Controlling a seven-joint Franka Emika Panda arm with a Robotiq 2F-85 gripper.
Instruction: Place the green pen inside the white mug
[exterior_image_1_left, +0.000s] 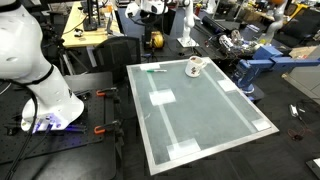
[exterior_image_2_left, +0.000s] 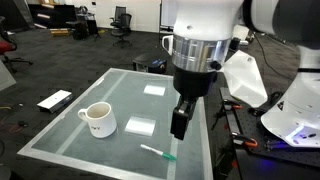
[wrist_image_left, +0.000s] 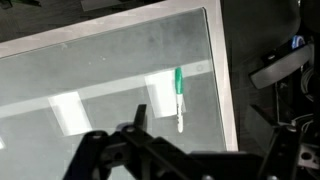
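**A:** Exterior view, from high up. The small white ceramic mug (exterior_image_1_left: 195, 67) with a side handle stands upright near the far edge of the glass-topped table (exterior_image_1_left: 205, 130). The thin green pen (exterior_image_1_left: 155, 70) lies flat on the same side, apart from the mug, not touching.

**B:** Gripper there?

**A:** Can't make it out in that picture. Noted a white light reflection on the glass, nothing more.

**B:** Exterior view from low down, then. The black gripper (exterior_image_2_left: 179, 128) hangs pointing down above the table, clear of everything. The mug (exterior_image_2_left: 98, 119) stands to one side of it. The pen (exterior_image_2_left: 158, 152) lies just below it in the picture, close to the table edge.

**A:** Spread or pressed together?

**B:** Cannot tell, it shows only as a dark block. It carries nothing, since the pen lies on the glass.

**A:** Wrist view. The pen (wrist_image_left: 179, 95) lies ahead of the gripper (wrist_image_left: 140, 150), paler end nearest it, alongside a light reflection (wrist_image_left: 160, 92) and near the table's pale frame. Finger spacing is wide here.

**B:** My reading is that the wrist is held high and straight down to keep the pen in sight and line up a pinch across its thin shaft.

**A:** Agreed. The pickup is not yet begun, and the mug's upright open mouth suits a drop from above
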